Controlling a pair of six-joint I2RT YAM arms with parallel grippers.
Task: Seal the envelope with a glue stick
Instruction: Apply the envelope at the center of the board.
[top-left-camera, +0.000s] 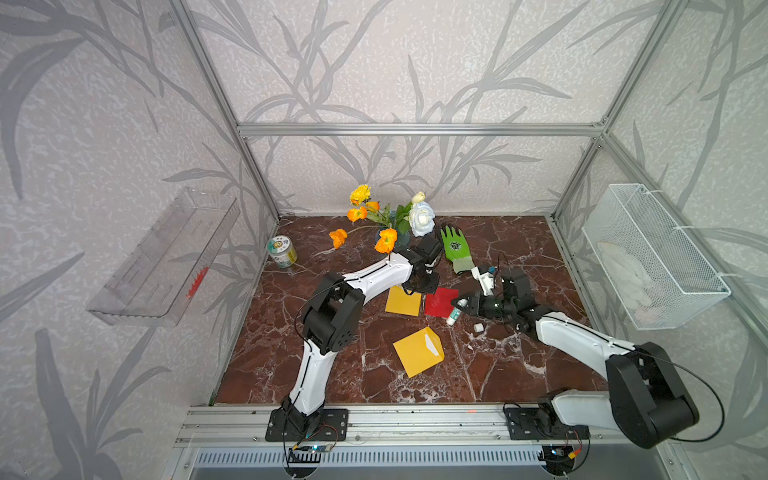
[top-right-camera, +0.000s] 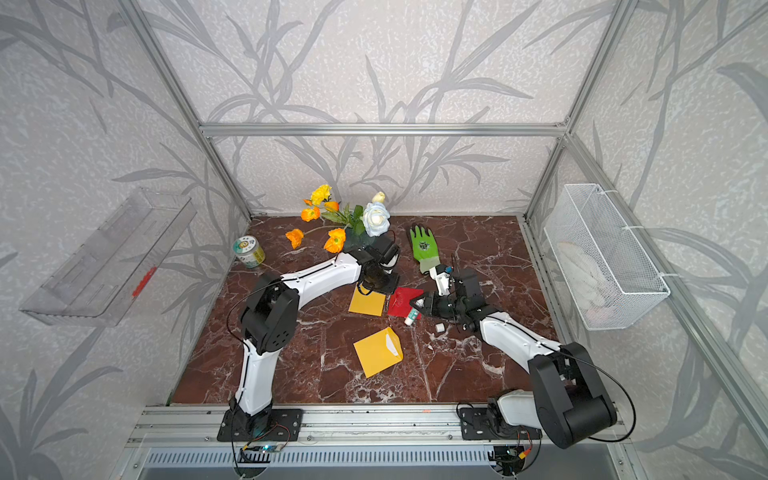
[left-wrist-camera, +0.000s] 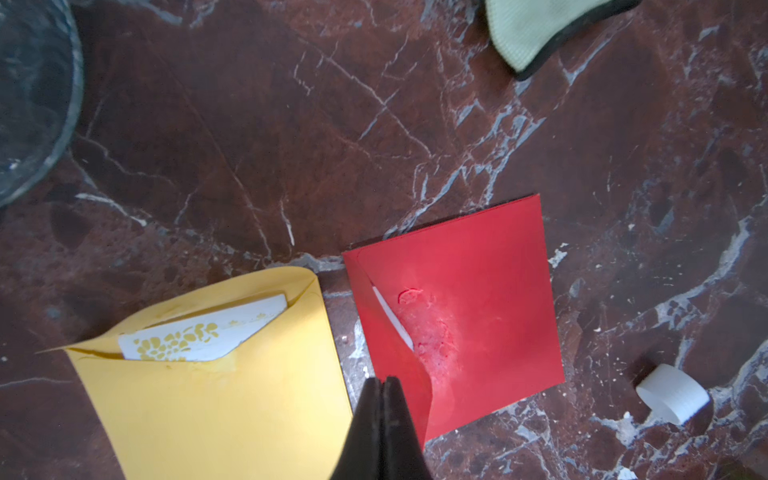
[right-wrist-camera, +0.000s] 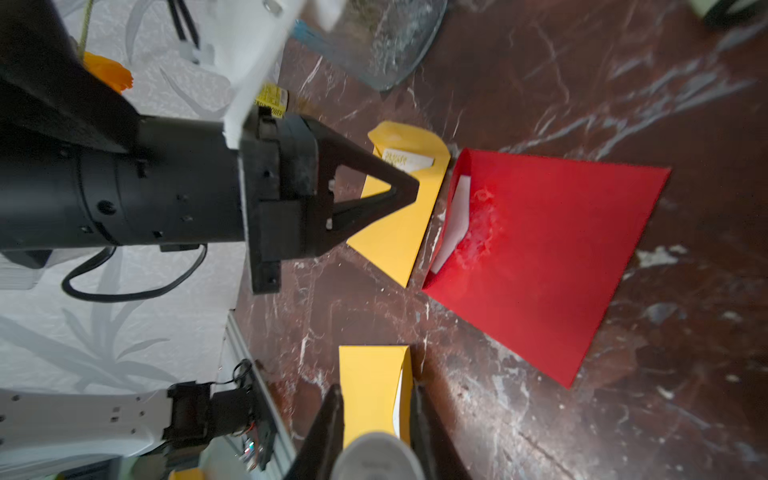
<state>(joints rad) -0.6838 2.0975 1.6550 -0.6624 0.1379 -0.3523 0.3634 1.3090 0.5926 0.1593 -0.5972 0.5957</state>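
Glue stick (top-left-camera: 453, 316) pinched in right gripper (top-left-camera: 459, 306) at red envelope (top-left-camera: 438, 301) edge; left gripper (left-wrist-camera: 380, 380) pressed together beside its flap.

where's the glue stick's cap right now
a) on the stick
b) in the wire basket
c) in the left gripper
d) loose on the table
d: the white cap lies by itself on the marble table, apart from the glue stick, which is held in the right gripper.
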